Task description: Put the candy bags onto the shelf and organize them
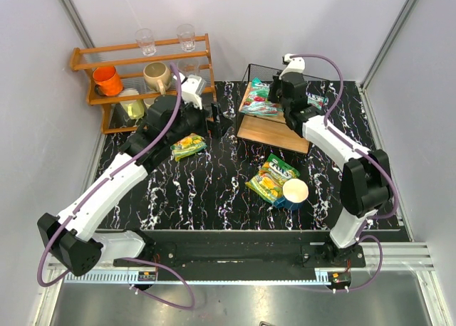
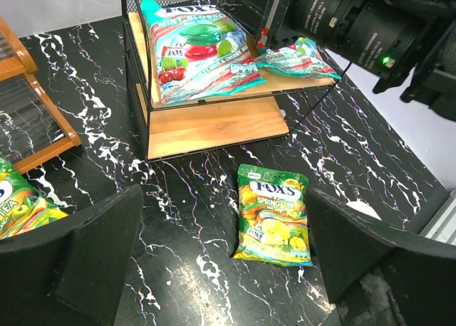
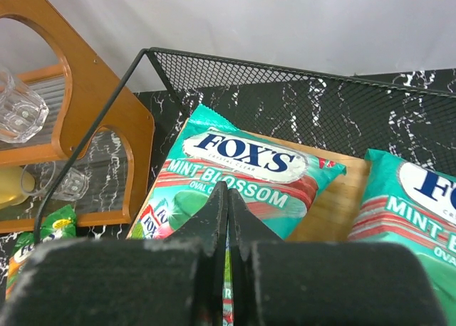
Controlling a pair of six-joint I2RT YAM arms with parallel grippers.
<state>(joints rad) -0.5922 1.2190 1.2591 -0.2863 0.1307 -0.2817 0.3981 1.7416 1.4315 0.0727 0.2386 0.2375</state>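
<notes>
Two teal-green candy bags lie on the top board of the shelf: one on the left, one on the right, partly hidden by my right arm. Both show in the left wrist view and the right wrist view. My right gripper hovers shut over the left teal bag. One yellow-green bag lies on the table near my left arm. The other lies in front of the shelf. My left gripper is open and empty above the table.
A white-and-blue cup stands against the front yellow-green bag. An orange-brown rack with mugs and glasses stands at the back left, close to my left wrist. White walls close in both sides and the back.
</notes>
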